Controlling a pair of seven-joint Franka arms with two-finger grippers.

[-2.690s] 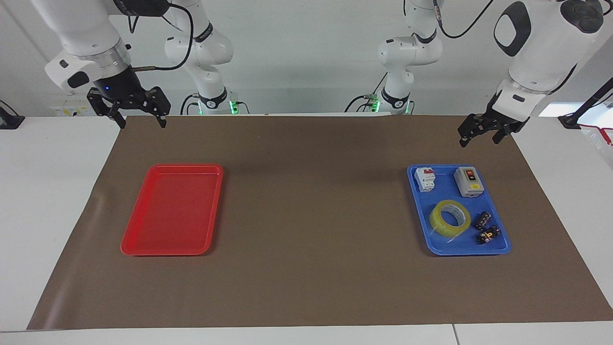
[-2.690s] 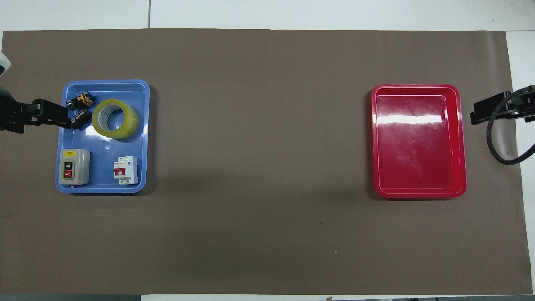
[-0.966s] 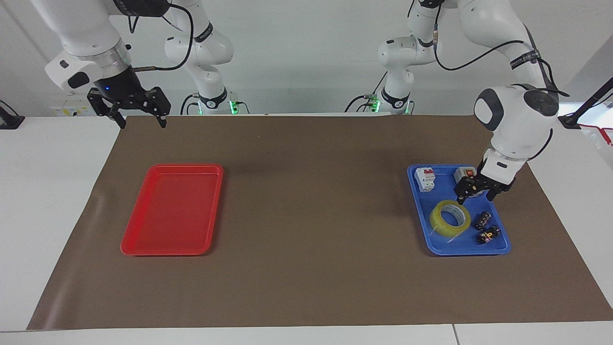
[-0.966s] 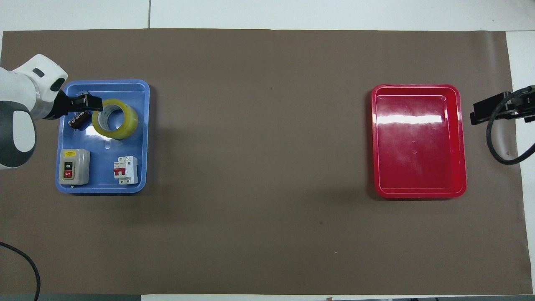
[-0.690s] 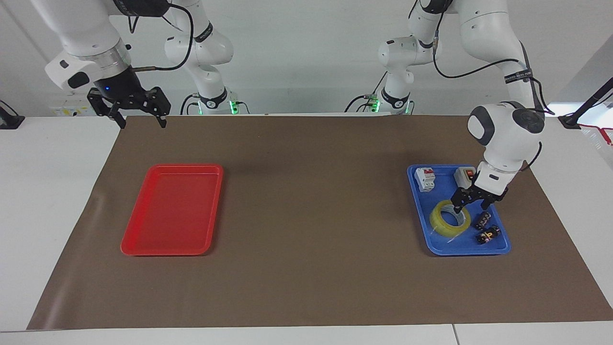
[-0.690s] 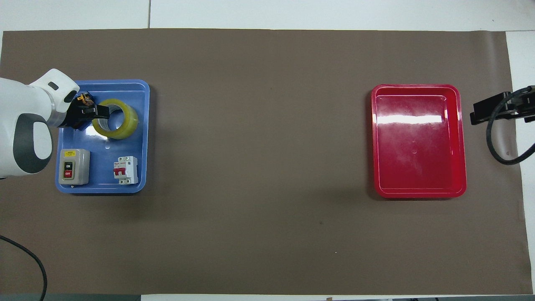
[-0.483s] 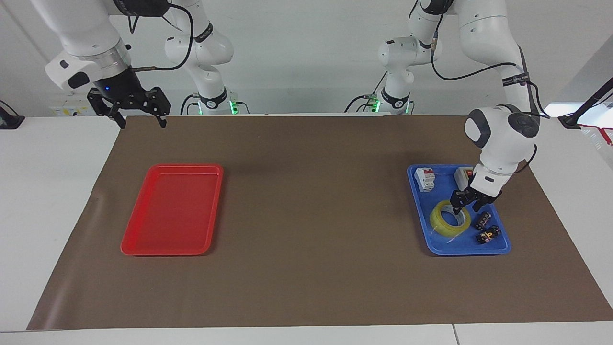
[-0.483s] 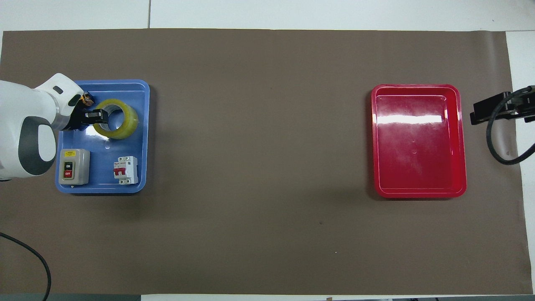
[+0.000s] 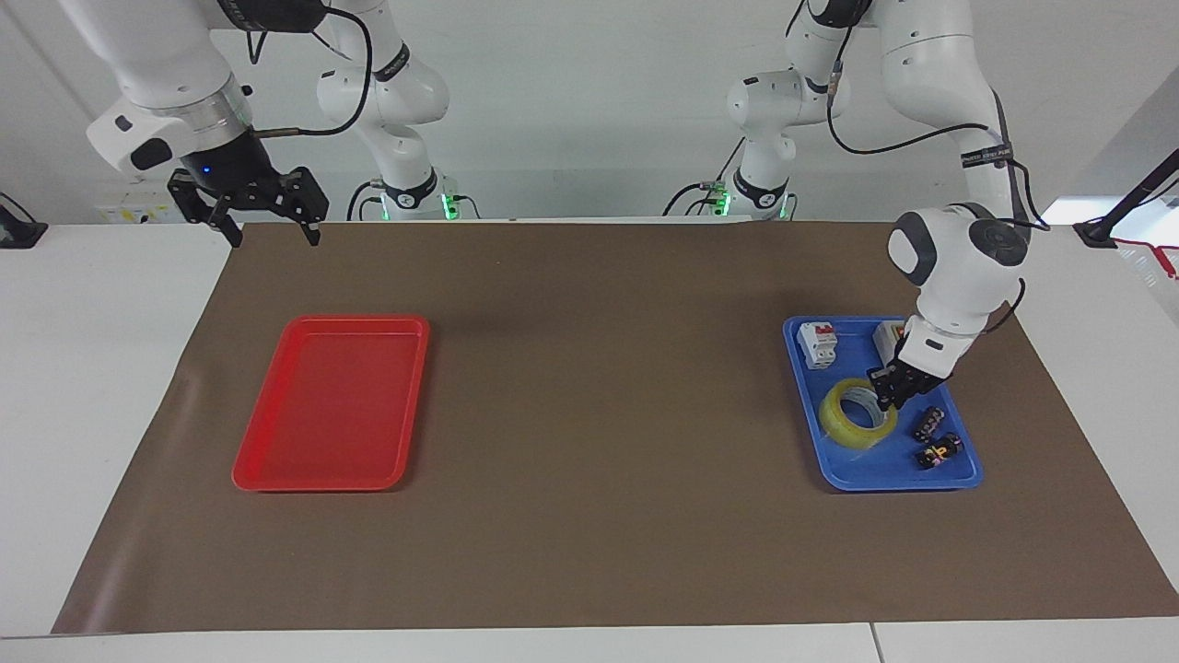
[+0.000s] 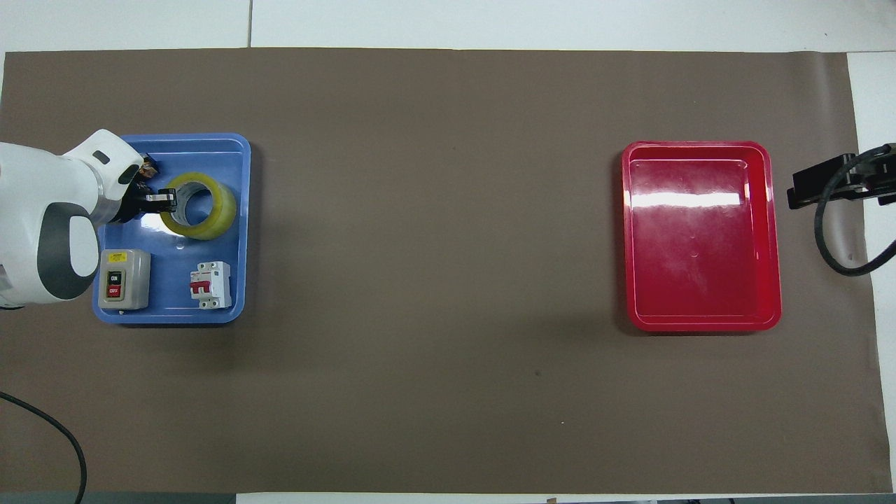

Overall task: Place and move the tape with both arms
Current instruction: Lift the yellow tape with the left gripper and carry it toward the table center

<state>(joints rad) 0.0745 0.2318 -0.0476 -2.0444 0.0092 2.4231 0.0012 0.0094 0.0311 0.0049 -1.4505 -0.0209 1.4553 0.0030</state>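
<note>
Judging by the scene, the task was only at its first grasp: the left gripper (image 9: 892,390) was down in the blue tray (image 9: 958,477), jaws closed on the wall of the tape (image 9: 852,422), one finger inside the ring. The right gripper (image 9: 247,210) waited with jaws spread, and the red tray (image 9: 276,479) held nothing.

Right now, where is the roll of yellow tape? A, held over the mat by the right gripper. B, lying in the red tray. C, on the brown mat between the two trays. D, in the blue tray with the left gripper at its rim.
D: the tape sits in the blue tray, with the left gripper down at its rim.
</note>
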